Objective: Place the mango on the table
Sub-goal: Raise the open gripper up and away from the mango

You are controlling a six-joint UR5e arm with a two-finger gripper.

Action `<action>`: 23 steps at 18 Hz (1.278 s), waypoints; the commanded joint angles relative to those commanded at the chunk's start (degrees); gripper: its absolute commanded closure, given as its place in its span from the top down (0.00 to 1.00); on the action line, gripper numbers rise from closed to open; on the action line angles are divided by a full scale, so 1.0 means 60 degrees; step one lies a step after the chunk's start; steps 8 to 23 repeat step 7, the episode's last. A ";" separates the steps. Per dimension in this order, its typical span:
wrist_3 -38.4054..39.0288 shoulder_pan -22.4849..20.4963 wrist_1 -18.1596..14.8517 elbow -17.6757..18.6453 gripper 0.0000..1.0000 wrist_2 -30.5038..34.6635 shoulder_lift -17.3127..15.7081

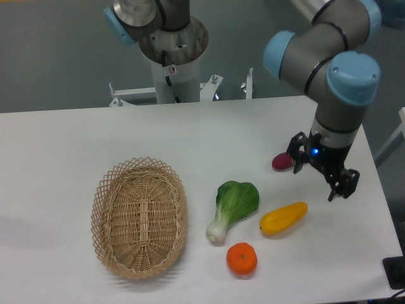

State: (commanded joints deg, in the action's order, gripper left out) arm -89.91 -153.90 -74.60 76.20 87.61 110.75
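The mango [283,218] is seen lying free on the white counter [76,139] toward its right edge, between the bok choy [234,207] and that edge, with the gripper [323,178] raised above it, jaws spread and empty; no writing can be read.

We see the mango [283,218] lying on the tabletop [76,139] below and left of our jaws, apart from them; the tangerine [242,259] sits further left and nearer, the bok choy [233,206] left, the basket [140,217] far left
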 joint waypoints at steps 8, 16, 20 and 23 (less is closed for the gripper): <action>-0.0029 -0.0044 -0.0983 -0.0001 1.00 0.0823 -0.0733; -0.0029 -0.0044 -0.0983 -0.0001 1.00 0.0823 -0.0733; -0.0029 -0.0044 -0.0983 -0.0001 1.00 0.0823 -0.0733; -0.0029 -0.0044 -0.0983 -0.0001 1.00 0.0823 -0.0733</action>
